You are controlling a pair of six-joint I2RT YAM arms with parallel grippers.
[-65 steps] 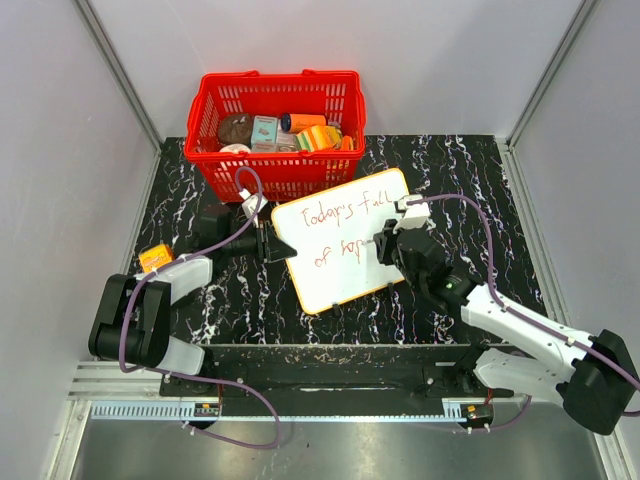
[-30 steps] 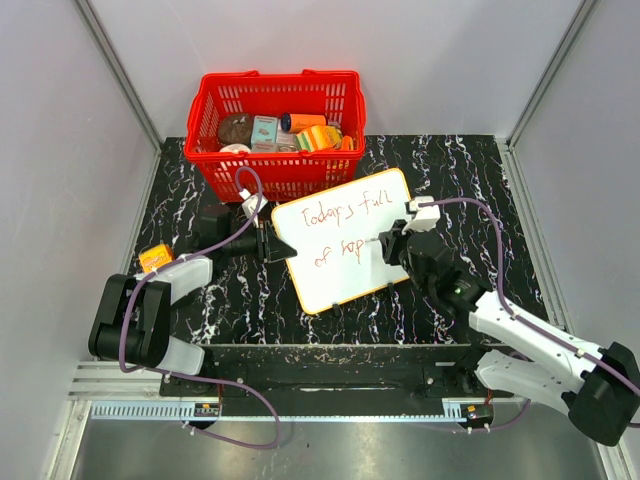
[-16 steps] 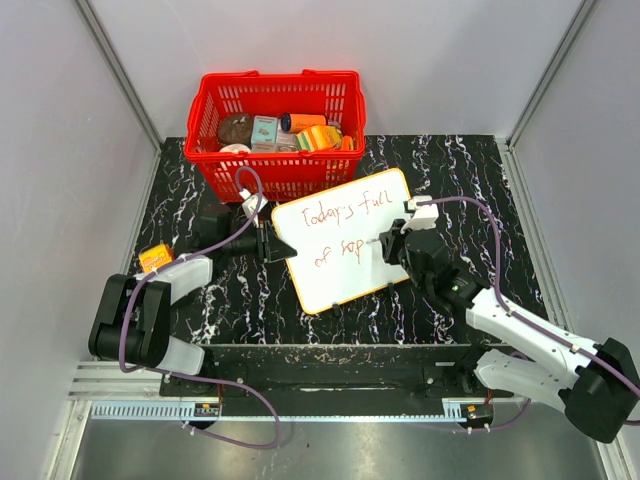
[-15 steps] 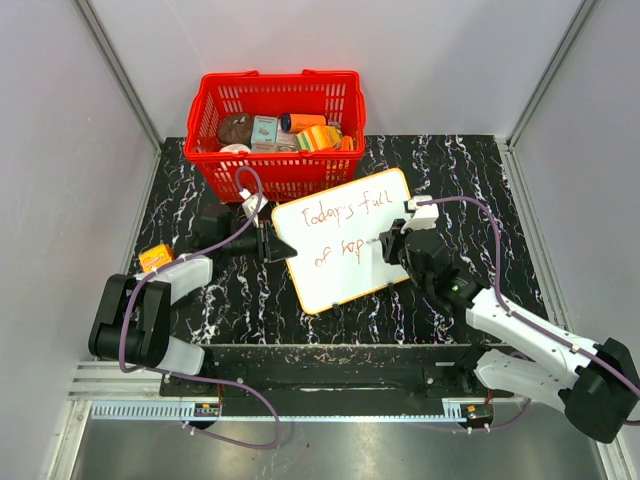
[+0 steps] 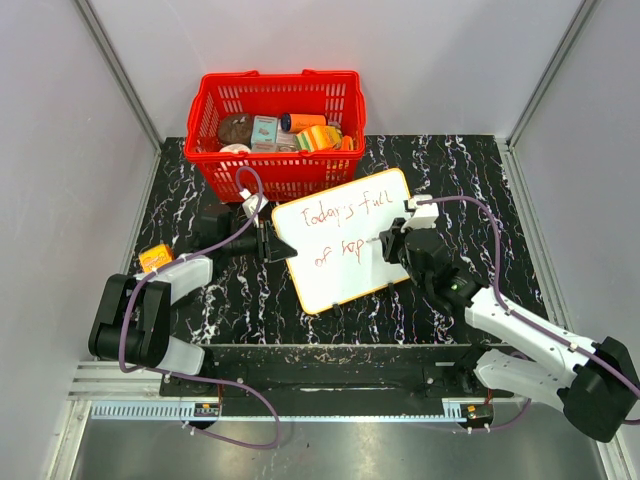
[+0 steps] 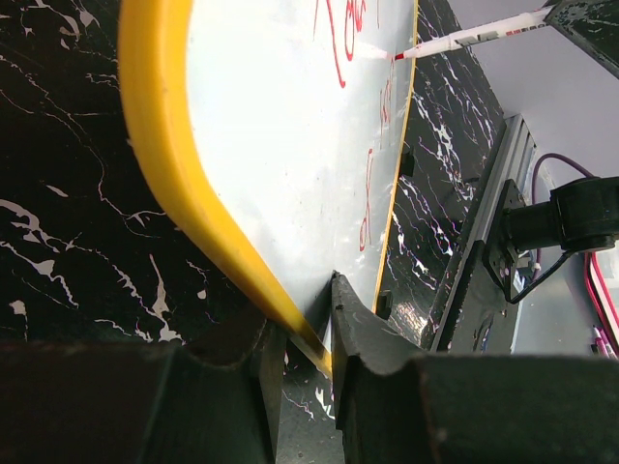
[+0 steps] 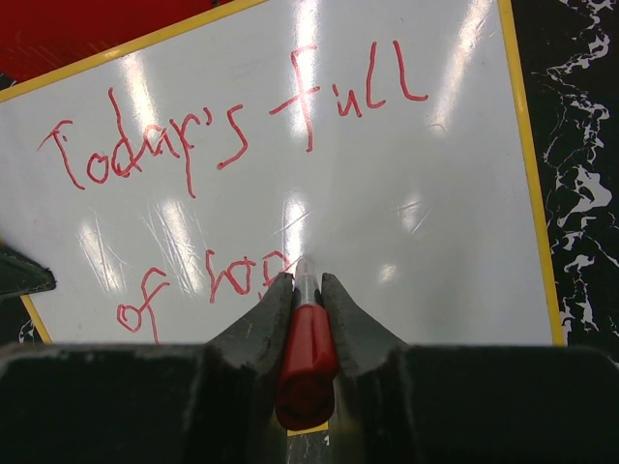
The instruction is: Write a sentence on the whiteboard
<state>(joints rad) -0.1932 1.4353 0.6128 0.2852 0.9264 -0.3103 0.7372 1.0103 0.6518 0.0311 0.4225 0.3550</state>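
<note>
right fingers (image 7: 259, 324) clamped on a red marker (image 7: 308, 353), its tip touching the whiteboard (image 5: 340, 278) at centre frame, just after the sentence (image 7: 184, 155)'s lower line; bare board lies rightward. left fingers (image 6: 372, 338) pinch the board's yellow rim.

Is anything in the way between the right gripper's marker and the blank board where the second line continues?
Nothing visible. The marker in the right gripper has its tip at the whiteboard, with bare white beyond it. The left gripper clamps the opposite edge.
</note>
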